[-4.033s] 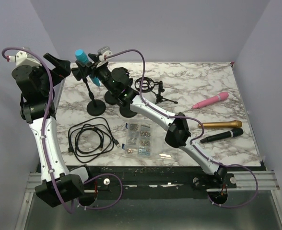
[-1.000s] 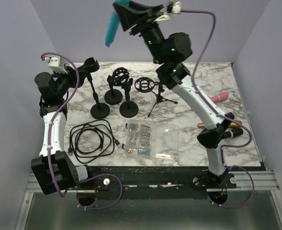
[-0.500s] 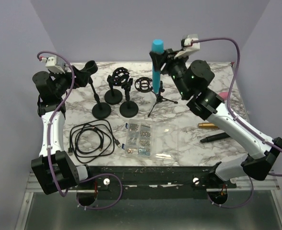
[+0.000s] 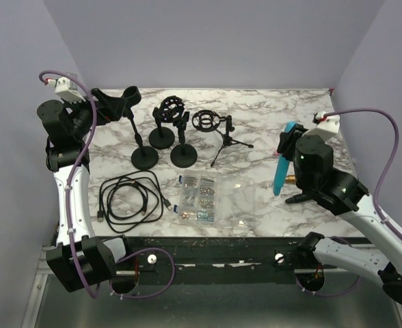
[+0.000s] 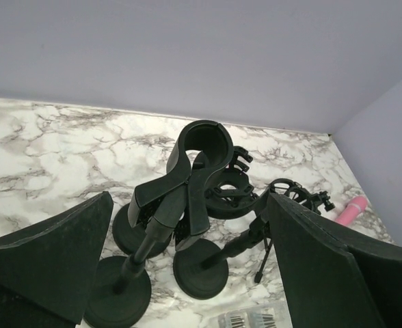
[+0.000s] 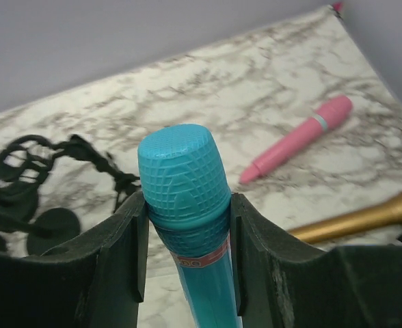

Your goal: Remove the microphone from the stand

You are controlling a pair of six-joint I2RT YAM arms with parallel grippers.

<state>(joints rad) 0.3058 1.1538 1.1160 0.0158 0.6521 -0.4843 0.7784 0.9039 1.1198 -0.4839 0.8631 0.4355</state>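
My biggest worry is the left arm (image 4: 71,184). Its left hand (image 5: 189,198) is spread wide, one finger on either side of the empty clip (image 5: 204,137) atop the microphone stand (image 4: 145,157), and it touches nothing as far as I can see. If I pull that arm off sideways rather than straight back, I judge a finger could hook the clip. That could tip the stand into the shock-mount stands (image 4: 184,156) just to its right, then the tripod (image 4: 227,135) beyond them.

The task's thing is already out. The teal microphone (image 4: 281,167) hangs roughly upright over the right side of the surface (image 4: 269,109), tail down, clenched just under its head by the right hand (image 4: 288,142). That grip sits high on a smooth barrel, so I reckon a jolt could let it swing or slide. Just beside its tail, seen from overhead, lie the gold microphone (image 6: 355,219) and, nearer, the black microphone (image 4: 298,199). Lowering here could knock either one, and round bodies roll, with the near edge close.

For room, the widest bare marble is far right, between the tripod and the pink microphone (image 6: 297,140). The right edge and the side wall (image 4: 385,82) crowd my right arm (image 4: 365,219). Near centre is taken by the cable coil (image 4: 129,198) and the open box of small parts (image 4: 199,198)
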